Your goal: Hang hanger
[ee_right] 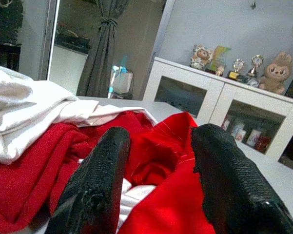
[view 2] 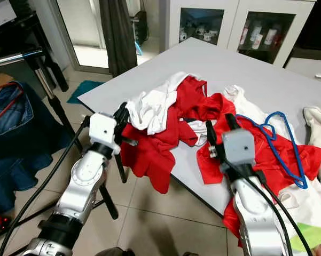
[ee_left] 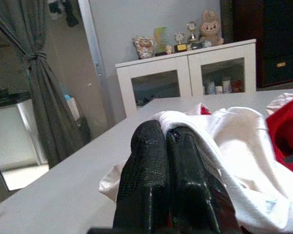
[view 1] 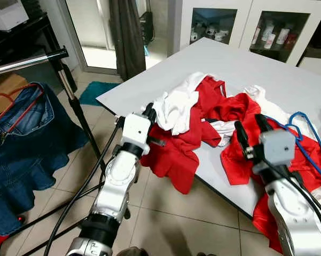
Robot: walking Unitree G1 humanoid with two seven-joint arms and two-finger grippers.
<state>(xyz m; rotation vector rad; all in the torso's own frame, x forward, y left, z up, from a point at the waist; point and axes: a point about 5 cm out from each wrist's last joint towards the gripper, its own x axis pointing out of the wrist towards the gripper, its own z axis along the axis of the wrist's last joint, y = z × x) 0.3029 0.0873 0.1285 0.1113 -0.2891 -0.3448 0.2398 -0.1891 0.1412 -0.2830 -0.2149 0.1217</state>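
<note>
A blue wire hanger [view 2: 278, 113] lies on red and white clothes at the right of the white table [view 1: 240, 64]. My right gripper [view 1: 250, 128] hovers open over the red cloth [ee_right: 161, 161] just left of that hanger, with nothing between its fingers. At the table's near-left edge my left gripper [view 1: 149, 112] is shut, its fingertips [ee_left: 166, 146] against a crumpled white shirt [view 1: 176, 106]. Far left, a metal clothes rail [view 1: 26, 61] carries a denim garment [view 1: 21, 144] on a red hanger [view 1: 5, 98].
Red garments [view 1: 171, 154] spill over the table's front edge. The rail's black legs [view 1: 80, 117] and cables cross the tiled floor between rack and table. A white glass-door cabinet [view 1: 245, 21], a dark curtain [view 1: 125, 32] and a teal mat [view 1: 96, 90] lie beyond.
</note>
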